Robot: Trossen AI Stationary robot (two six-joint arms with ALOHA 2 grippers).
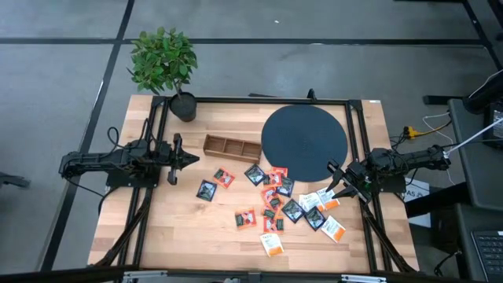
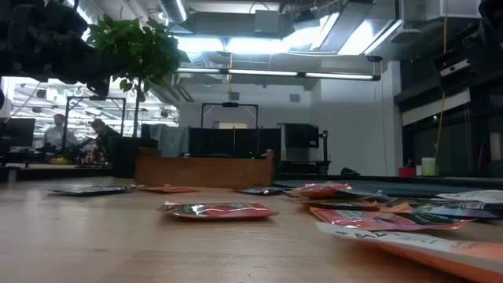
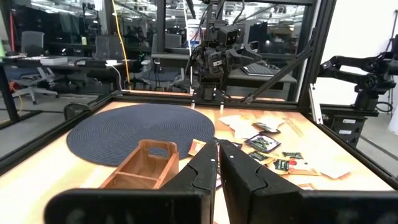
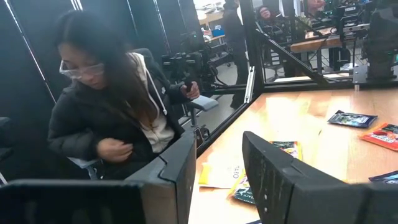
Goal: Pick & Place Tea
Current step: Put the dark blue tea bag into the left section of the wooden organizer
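Several small square tea sachets (image 1: 275, 200) lie flat and scattered on the wooden table, dark-green, red-orange and white-orange ones; the low view shows them too (image 2: 220, 210). My left gripper (image 1: 193, 159) hovers level at the table's left, shut and empty (image 3: 217, 152), pointing toward the sachets. My right gripper (image 1: 339, 181) hovers level at the table's right beside the sachets, open (image 4: 217, 149) with nothing between its fingers. A white sachet (image 4: 222, 175) lies on the table beyond its fingers.
A long wooden compartment tray (image 1: 232, 147) lies left of a big black round disc (image 1: 304, 141) at the table's far side. A potted plant (image 1: 165, 63) stands at the far left corner. A black frame (image 1: 259, 100) rims the table. A person (image 4: 112, 106) sits beyond the table's edge.
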